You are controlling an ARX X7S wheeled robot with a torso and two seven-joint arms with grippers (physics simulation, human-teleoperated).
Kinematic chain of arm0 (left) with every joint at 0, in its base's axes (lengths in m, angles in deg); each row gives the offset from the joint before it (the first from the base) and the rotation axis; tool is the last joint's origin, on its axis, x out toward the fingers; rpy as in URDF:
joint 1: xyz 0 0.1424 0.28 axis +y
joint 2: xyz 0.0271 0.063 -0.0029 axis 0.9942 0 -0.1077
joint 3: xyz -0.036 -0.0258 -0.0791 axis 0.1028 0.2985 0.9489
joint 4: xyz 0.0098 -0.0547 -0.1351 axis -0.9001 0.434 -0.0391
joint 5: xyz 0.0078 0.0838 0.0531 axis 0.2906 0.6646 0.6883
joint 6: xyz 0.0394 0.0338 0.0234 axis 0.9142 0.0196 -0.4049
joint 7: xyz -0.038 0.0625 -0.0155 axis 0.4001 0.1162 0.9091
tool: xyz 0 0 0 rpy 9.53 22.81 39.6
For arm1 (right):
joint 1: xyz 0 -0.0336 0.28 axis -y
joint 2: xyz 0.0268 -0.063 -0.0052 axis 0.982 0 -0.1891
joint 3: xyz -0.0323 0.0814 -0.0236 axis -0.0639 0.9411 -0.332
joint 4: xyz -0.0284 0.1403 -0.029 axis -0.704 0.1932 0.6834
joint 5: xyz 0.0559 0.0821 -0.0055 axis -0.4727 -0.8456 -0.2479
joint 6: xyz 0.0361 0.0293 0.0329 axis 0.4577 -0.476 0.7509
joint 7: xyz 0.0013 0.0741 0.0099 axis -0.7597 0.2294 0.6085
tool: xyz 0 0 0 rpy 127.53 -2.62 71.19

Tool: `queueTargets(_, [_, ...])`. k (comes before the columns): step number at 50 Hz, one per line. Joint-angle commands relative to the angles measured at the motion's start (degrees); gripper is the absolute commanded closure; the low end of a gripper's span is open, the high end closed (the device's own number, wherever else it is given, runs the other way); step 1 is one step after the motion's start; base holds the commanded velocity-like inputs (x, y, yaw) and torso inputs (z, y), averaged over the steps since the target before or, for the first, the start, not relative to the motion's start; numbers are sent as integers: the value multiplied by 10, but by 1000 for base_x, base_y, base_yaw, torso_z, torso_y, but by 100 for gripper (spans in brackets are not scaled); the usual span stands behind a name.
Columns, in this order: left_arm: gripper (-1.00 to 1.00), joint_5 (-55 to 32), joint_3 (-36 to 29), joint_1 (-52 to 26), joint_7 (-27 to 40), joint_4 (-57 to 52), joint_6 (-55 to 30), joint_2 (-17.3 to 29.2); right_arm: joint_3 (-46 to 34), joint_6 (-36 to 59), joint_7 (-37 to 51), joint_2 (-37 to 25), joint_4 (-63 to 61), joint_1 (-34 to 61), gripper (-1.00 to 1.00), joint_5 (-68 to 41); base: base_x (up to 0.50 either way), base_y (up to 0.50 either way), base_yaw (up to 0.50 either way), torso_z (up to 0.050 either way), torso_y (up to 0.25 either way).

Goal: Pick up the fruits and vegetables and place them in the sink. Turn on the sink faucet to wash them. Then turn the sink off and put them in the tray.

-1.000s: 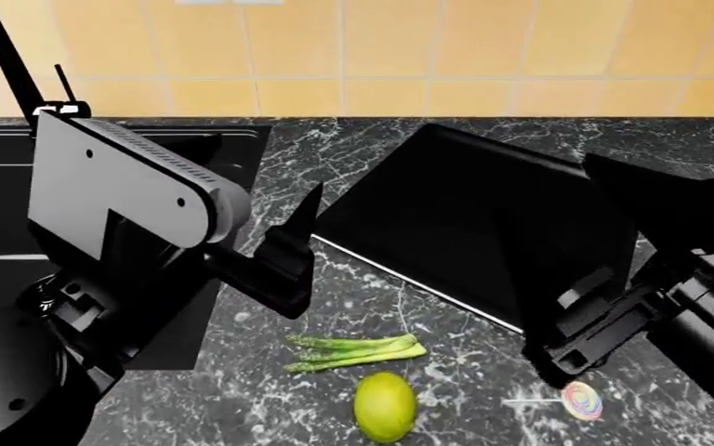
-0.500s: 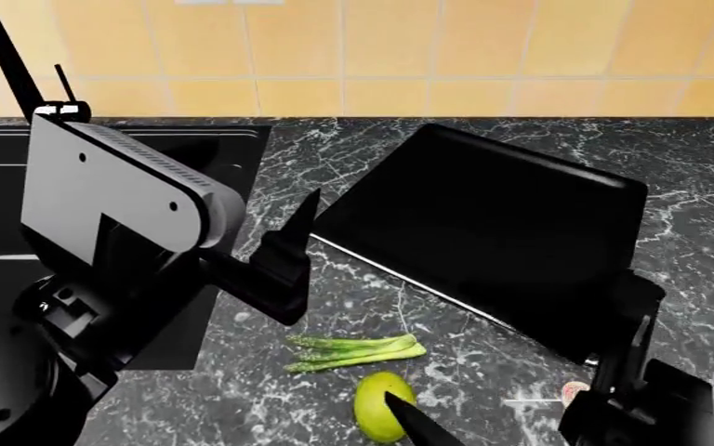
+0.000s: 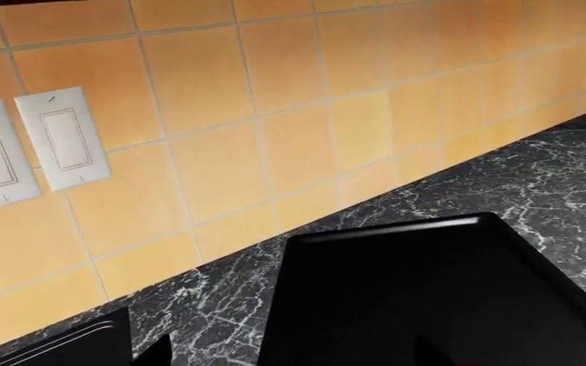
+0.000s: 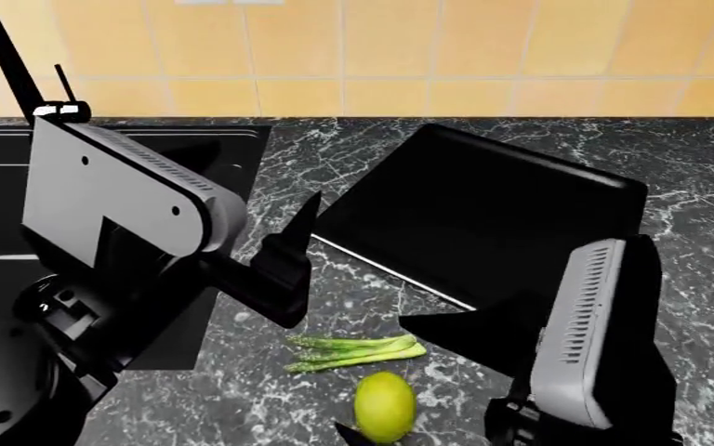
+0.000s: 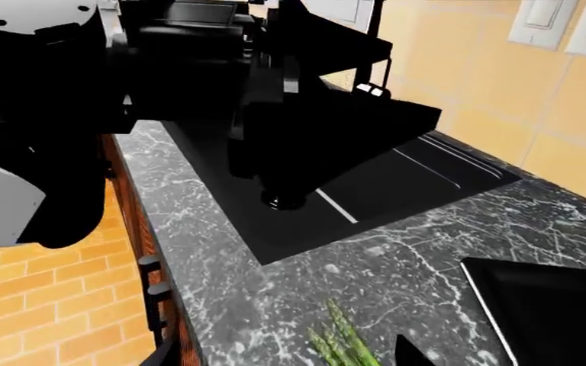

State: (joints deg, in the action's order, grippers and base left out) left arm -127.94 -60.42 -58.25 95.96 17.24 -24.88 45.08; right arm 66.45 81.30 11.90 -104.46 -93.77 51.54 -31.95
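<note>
In the head view the yellow-green fruit [image 4: 385,406] lies on the counter near the front edge, and the bundle of green stalks [image 4: 354,351] lies just behind it. My right arm [image 4: 590,339] stands at the lower right. My right gripper [image 5: 288,358] is open, low over the counter, with the stalks [image 5: 339,347] showing between its fingertips. One dark fingertip [image 4: 346,433] shows beside the fruit. My left gripper [image 4: 293,243] is open and empty, hanging between the sink [image 4: 239,139] and the tray [image 4: 494,214]. The faucet [image 4: 4,60] rises at the back left.
The black marble counter ends at a wooden cabinet front with a dark handle [image 5: 150,290]. A tiled wall with two light switches [image 3: 28,145] stands behind. My left arm [image 5: 304,137] hangs over the sink [image 5: 375,191]. The tray's corner [image 5: 548,305] lies beyond the stalks.
My right arm has swung in from the far right and now stands at the lower right, its gripper down by the fruit and stalks. It now covers the lollipop. The left arm has barely moved.
</note>
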Motion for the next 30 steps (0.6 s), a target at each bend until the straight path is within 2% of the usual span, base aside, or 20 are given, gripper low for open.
queueTargets(1, [-100,9,-10,0,-6,-1,6,5,-71,33,18,2,25,16,-100,53,0,0,0,0,0])
queueTargets(14, [-100,2,-14,-2,0,-1,16,15,-102,55,-6,-12,25,-4,-100,111,0,0,0,0,0])
queueTargets(30, [-100,25,-23,5,-18,-3,26,19,-128,58,-111,-9,-1,-63,-100,254,0,0,0,0,0])
